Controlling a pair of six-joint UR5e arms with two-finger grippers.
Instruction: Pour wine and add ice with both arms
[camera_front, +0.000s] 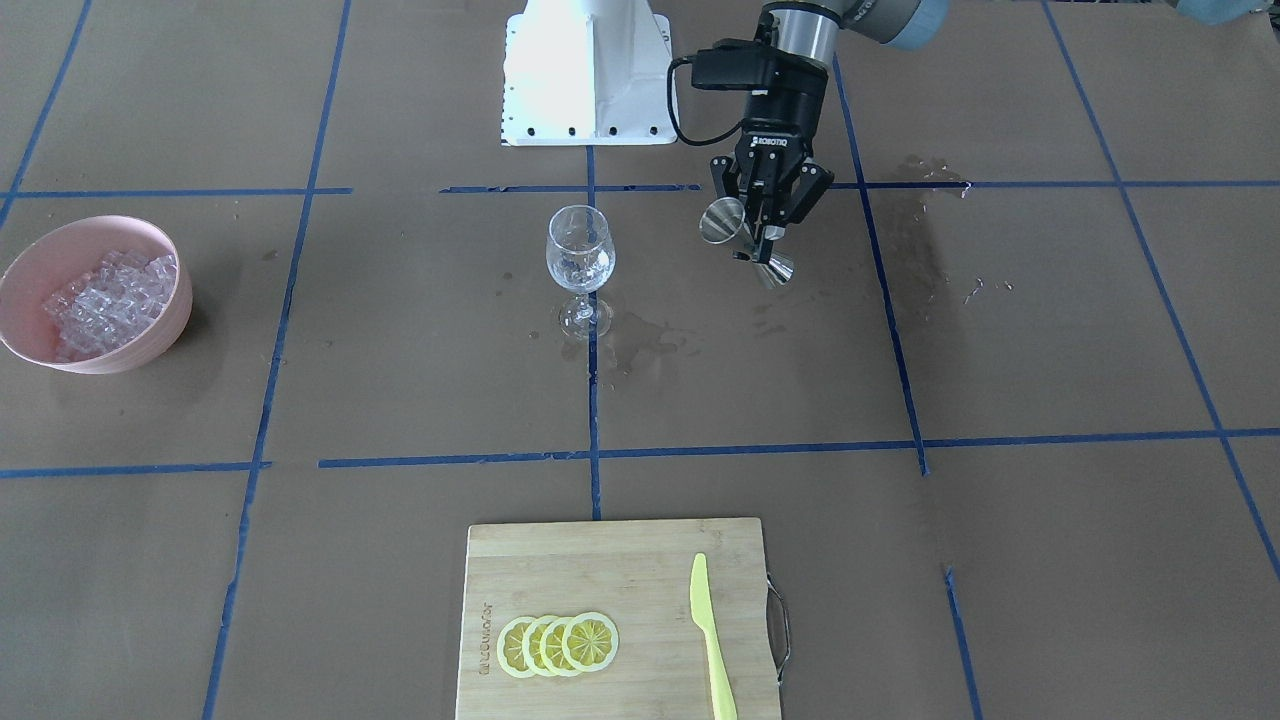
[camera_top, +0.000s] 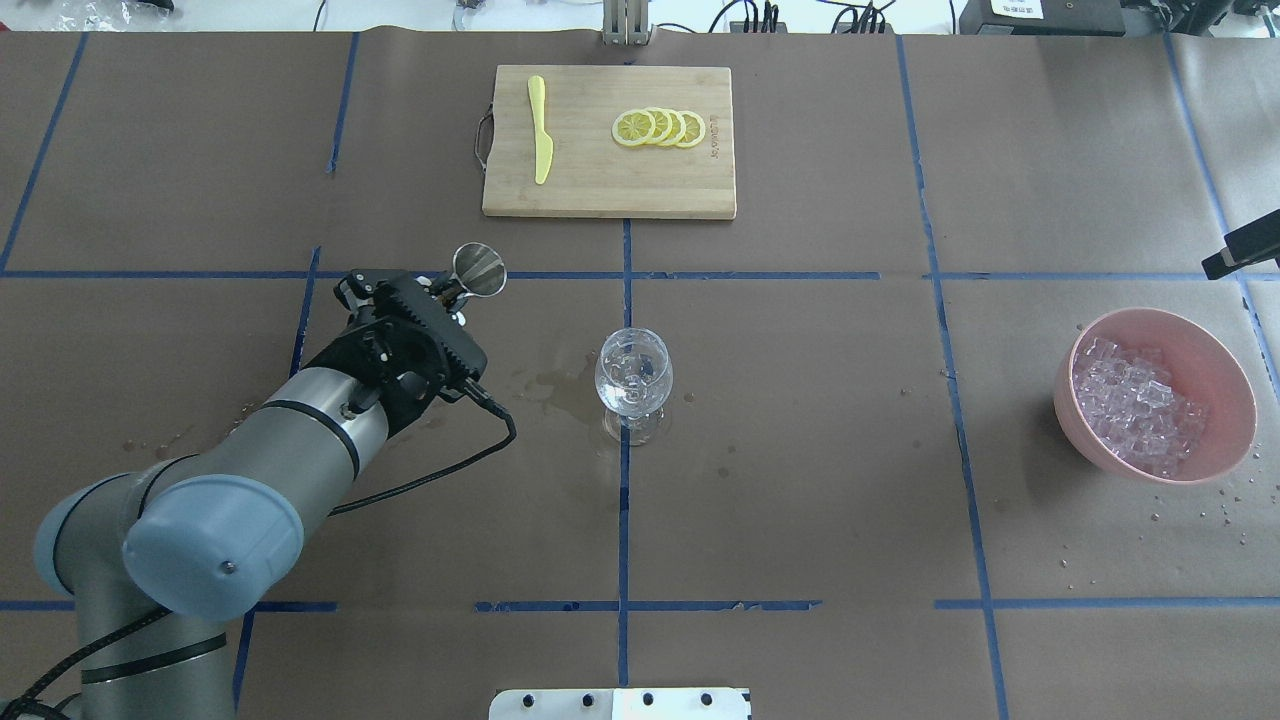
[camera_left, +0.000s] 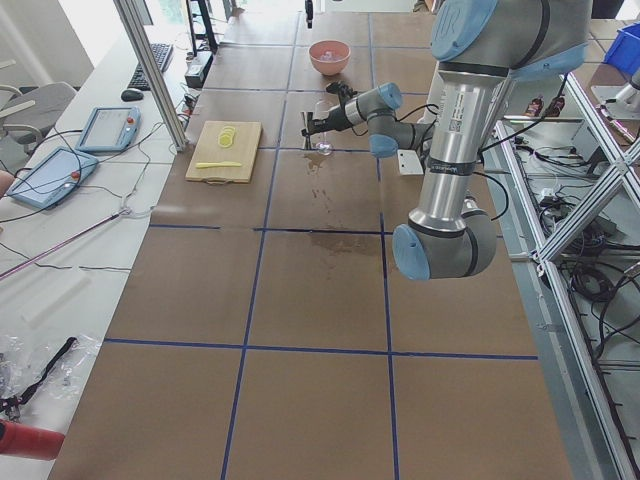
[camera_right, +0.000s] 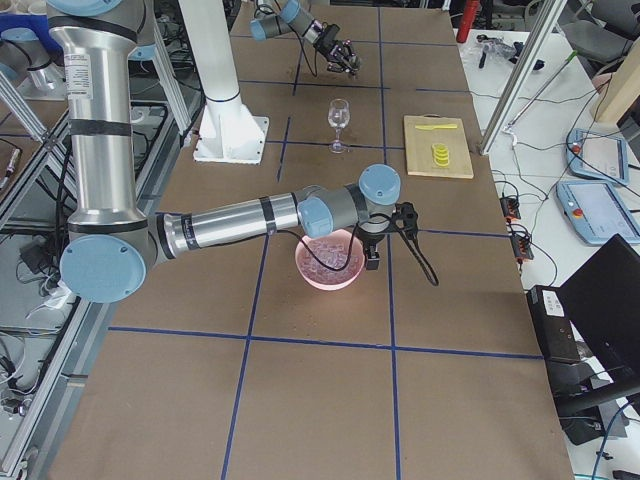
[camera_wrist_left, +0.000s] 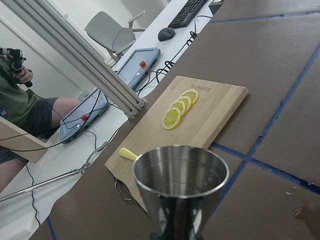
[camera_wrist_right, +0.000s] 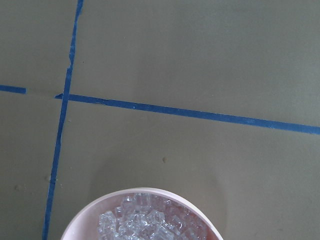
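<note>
Midway across the worktop (camera_front: 400, 380) stands the wine glass (camera_front: 580, 255), upright, perhaps holding a little clear liquid, though that is hard to tell. Toward the robot's left of it, apart from the rim, the left gripper (camera_front: 760, 240) clamps a steel jigger (camera_front: 721, 221) at the waist, long axis tilted. Well off to the right, ice (camera_front: 105, 300) fills a pink bowl (camera_front: 160, 340); the right gripper (camera_right: 371, 262) hangs just above, its opening impossible to judge.
</note>
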